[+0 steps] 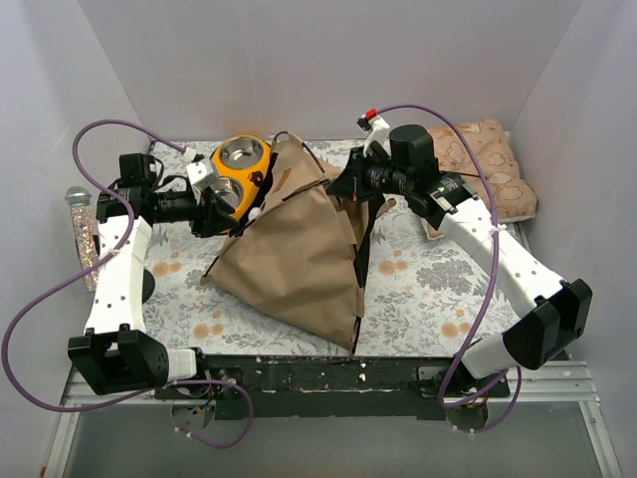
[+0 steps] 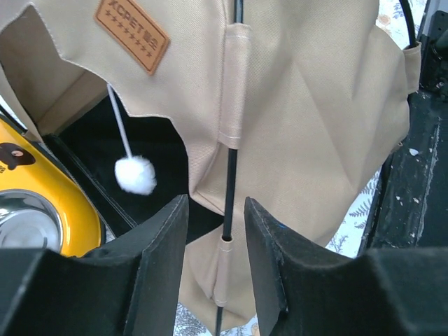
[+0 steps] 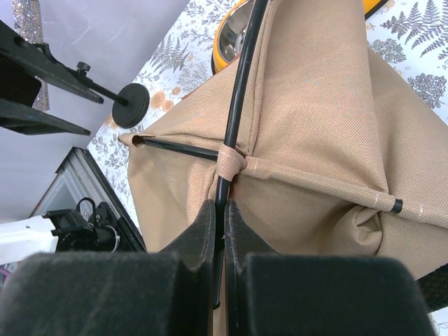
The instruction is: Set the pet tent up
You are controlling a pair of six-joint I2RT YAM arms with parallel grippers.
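The pet tent (image 1: pixel 299 249) stands as a tan canvas pyramid in the middle of the floral mat. My left gripper (image 1: pixel 237 211) is at its left side. In the left wrist view this gripper (image 2: pixel 215 224) is open, and a thin black pole (image 2: pixel 232 175) running through a fabric sleeve passes between its fingers without touching them. The brown label patch (image 2: pixel 131 33) and a white pompom (image 2: pixel 134 175) hang by the doorway. My right gripper (image 1: pixel 350 184) is at the tent's top right. Seen from its wrist, it (image 3: pixel 220 210) is shut on a black pole (image 3: pixel 238 105) just below the tied crossing.
The yellow double steel bowl (image 1: pixel 239 164) sits right behind the tent's left side, close to my left gripper. A patterned cushion (image 1: pixel 493 164) lies in the back right corner. A glittery tube (image 1: pixel 80 229) stands at the left wall. White walls enclose the mat.
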